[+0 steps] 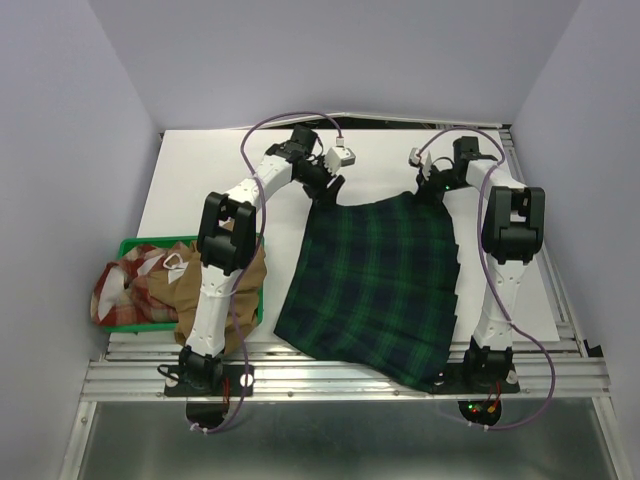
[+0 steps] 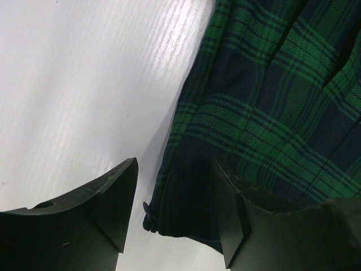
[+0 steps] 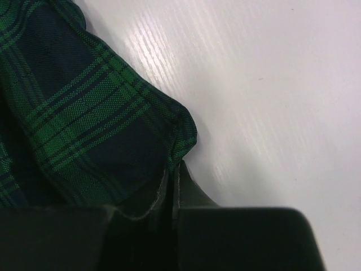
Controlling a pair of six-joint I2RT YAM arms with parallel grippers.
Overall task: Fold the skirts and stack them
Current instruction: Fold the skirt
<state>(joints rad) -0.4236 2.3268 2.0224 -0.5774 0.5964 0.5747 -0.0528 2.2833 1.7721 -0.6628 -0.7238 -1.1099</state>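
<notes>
The dark green-and-navy tartan skirt [image 1: 375,285] lies spread flat mid-table, its near hem over the front edge. My left gripper [image 1: 325,190] is open at the skirt's far left corner; in the left wrist view the corner [image 2: 186,197] lies between the spread fingers [image 2: 107,197], with no grip on it. My right gripper [image 1: 428,190] is shut on the skirt's far right corner [image 3: 177,144]. The tan-brown skirt [image 1: 250,285] lies bunched at the near left beside the left arm. The red-and-cream checked skirt [image 1: 130,290] is crumpled in the green tray [image 1: 150,243].
The white tabletop [image 1: 220,170] stretches behind and left of the tartan skirt. Metal rails [image 1: 350,375] run along the near edge by the arm bases. Grey walls close in the back and both sides.
</notes>
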